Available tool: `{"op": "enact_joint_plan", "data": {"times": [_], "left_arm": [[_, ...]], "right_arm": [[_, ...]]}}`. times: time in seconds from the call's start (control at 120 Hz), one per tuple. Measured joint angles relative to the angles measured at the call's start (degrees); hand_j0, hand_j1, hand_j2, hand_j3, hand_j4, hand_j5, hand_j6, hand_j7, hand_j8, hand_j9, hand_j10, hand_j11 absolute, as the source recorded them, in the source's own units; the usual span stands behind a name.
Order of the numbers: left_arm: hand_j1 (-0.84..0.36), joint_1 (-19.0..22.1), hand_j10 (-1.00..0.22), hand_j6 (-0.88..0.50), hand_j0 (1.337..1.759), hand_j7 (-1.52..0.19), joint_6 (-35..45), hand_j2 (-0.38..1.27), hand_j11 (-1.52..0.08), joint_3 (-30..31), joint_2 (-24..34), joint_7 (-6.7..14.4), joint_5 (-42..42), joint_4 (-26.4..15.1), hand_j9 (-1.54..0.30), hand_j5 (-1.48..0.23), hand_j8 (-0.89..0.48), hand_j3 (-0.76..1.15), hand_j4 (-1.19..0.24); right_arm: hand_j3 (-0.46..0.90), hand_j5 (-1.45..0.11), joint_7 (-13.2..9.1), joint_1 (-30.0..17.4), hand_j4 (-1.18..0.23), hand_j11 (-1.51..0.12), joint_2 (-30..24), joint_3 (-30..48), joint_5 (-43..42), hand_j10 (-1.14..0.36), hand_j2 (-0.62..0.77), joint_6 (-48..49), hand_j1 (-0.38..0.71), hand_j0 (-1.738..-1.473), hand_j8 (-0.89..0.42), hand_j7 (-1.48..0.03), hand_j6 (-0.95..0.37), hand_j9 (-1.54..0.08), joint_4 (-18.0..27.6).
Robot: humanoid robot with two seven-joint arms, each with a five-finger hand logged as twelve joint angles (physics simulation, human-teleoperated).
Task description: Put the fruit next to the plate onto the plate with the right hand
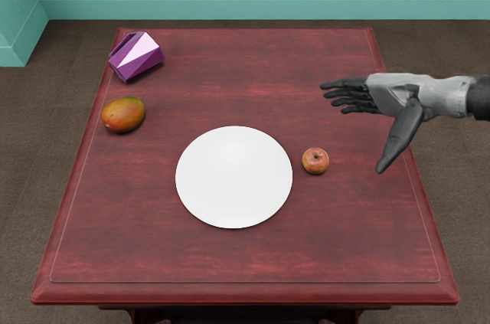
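On right side of bench, right hand hovering, fingers spread apart, holding nothing. Small apple sitting just right of plate, not touching. Imo should be coming down from above, closing gently, not knocking it rolling.

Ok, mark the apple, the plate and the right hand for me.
apple (315, 161): head view, middle of the fruit.
plate (233, 177): head view, its bare middle.
right hand (374, 99): head view, base of the spread fingers.

An apple sits just right of the white plate; the right hand hovers open above the table.
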Motion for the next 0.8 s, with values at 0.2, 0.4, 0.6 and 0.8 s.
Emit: {"op": "enact_joint_plan", "data": {"times": [0.2, 0.4, 0.6, 0.8], "left_arm": [[0.06, 0.0, -0.24, -0.24, 1.658, -0.32, 0.0, 0.05, -0.32, 0.0, 0.0, 0.0, 0.0, 0.0, -0.32, -0.32, -0.24, 0.0, -0.24], [0.06, 0.0, -0.24, -0.24, 1.658, -0.32, 0.0, 0.05, -0.32, 0.0, 0.0, 0.0, 0.0, 0.0, -0.32, -0.32, -0.24, 0.0, -0.24], [0.06, 0.0, -0.24, -0.24, 1.658, -0.32, 0.0, 0.05, -0.32, 0.0, 0.0, 0.0, 0.0, 0.0, -0.32, -0.32, -0.24, 0.0, -0.24], [0.06, 0.0, -0.24, -0.24, 1.658, -0.32, 0.0, 0.05, -0.32, 0.0, 0.0, 0.0, 0.0, 0.0, -0.32, -0.32, -0.24, 0.0, -0.24]], "right_arm": [[0.0, -0.08, -0.6, -2.8, -0.06, -0.08, -0.8, -0.2, -11.0, -0.06, -0.01, -11.6, -0.28, -1.658, -0.06, -0.08, -0.06, -0.08, 9.9], [0.0, -0.1, -10.9, -3.5, -0.08, -0.1, 2.4, -1.0, -18.0, -0.08, -0.01, -19.5, -0.26, -1.658, -0.08, -0.1, -0.08, -0.1, 12.2], [0.0, -0.12, -17.7, -3.8, -0.1, -0.12, 6.0, -3.3, -25.3, -0.1, -0.02, -25.1, -0.24, -1.658, -0.1, -0.12, -0.1, -0.12, 13.2], [0.0, -0.12, -20.6, -3.9, -0.09, -0.12, 9.4, -4.9, -26.8, -0.09, -0.02, -28.2, -0.24, -1.658, -0.09, -0.12, -0.09, -0.12, 13.3]]}}
